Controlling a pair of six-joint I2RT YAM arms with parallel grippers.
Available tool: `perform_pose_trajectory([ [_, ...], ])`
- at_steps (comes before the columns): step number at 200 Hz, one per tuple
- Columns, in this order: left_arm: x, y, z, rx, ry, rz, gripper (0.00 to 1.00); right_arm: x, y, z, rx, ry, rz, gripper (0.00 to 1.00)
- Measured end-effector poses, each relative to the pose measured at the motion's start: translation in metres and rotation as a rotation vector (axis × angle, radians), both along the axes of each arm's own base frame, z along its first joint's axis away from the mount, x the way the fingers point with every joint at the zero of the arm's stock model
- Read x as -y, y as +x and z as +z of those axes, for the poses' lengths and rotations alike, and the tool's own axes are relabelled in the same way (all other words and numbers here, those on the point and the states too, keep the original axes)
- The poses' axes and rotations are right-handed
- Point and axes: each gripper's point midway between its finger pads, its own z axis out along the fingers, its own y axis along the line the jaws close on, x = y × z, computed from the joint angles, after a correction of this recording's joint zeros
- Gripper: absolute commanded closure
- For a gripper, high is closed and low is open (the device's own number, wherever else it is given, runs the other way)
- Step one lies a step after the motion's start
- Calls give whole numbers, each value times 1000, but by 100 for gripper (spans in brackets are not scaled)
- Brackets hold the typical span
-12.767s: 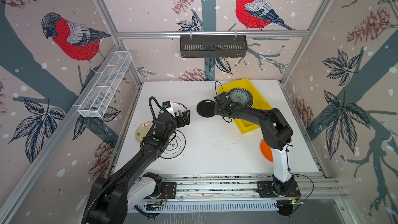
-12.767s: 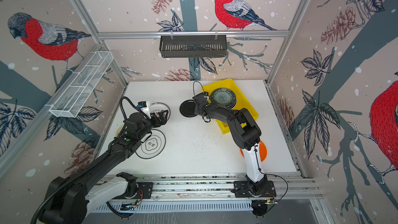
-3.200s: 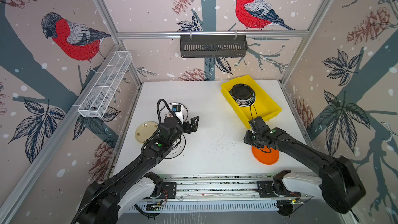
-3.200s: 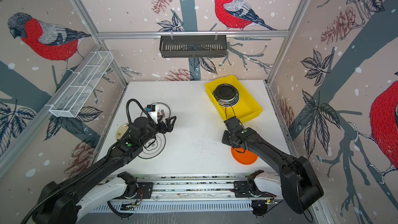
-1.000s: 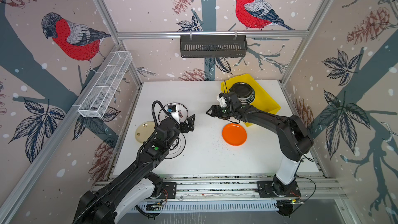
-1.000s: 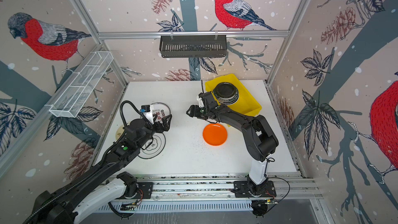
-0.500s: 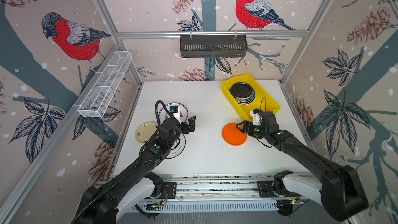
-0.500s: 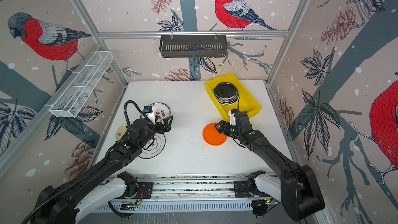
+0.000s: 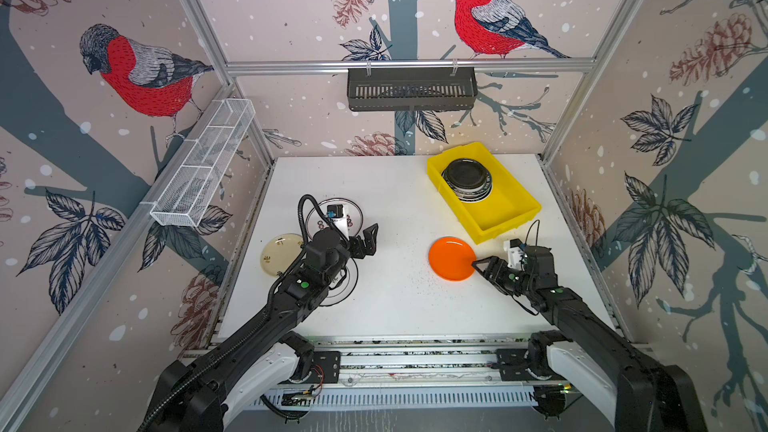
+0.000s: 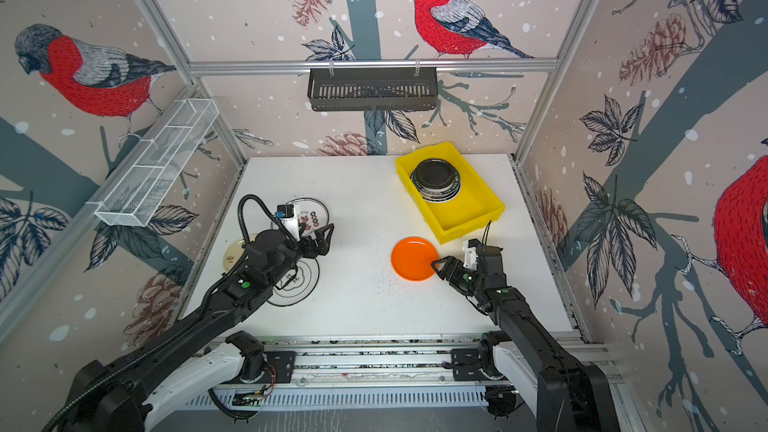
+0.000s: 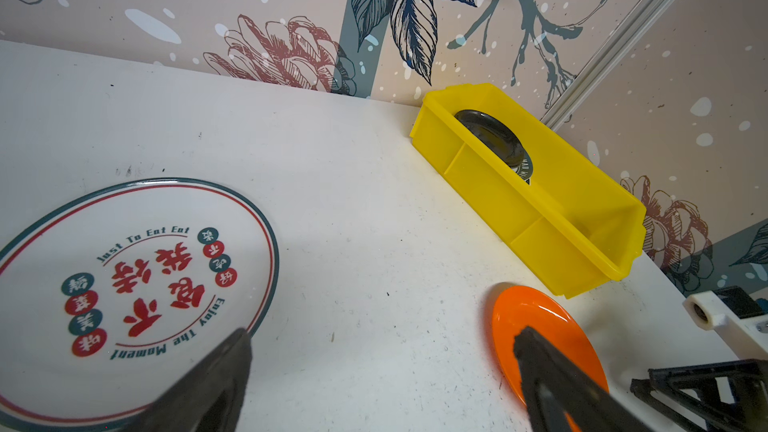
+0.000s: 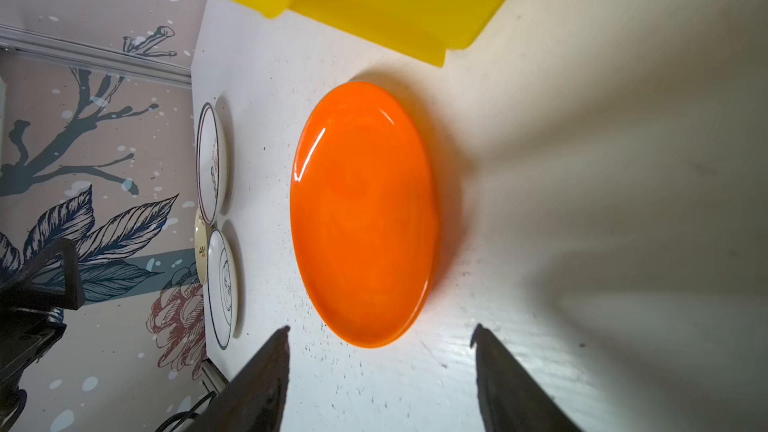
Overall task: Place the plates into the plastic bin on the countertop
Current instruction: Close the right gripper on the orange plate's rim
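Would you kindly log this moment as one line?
right gripper open beside round orange plate | left gripper open | yellow plastic bin holds plate stack

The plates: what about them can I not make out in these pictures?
- Stack in the yellow bin: count unclear; the black top plate covers the rest in both top views, the bin wall in the left wrist view.
- White plate under the left arm: print partly covered, both top views.

The right tool [image 10: 436, 270], jaws apart, sits at the edge of the orange plate [image 10: 411, 257], near the yellow bin [image 10: 467, 207].
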Motion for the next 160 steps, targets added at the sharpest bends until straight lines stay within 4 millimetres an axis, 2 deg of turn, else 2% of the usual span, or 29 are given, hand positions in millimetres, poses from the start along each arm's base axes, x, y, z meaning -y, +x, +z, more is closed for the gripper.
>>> perform_pose_trajectory([
  [58, 0, 0, 0, -1, 1, 1, 2, -9, 0, -22, -87, 32, 72, 36],
  [73, 0, 0, 0, -1, 1, 2, 2, -11, 3, -22, -81, 40, 84, 41],
  [109, -1, 1, -1, 1, 7, 7, 2, -13, 9, -25, -70, 49, 94, 42],
  [160, -4, 2, 0, 5, 14, 23, 2, -11, 18, -28, -46, 32, 79, 49],
])
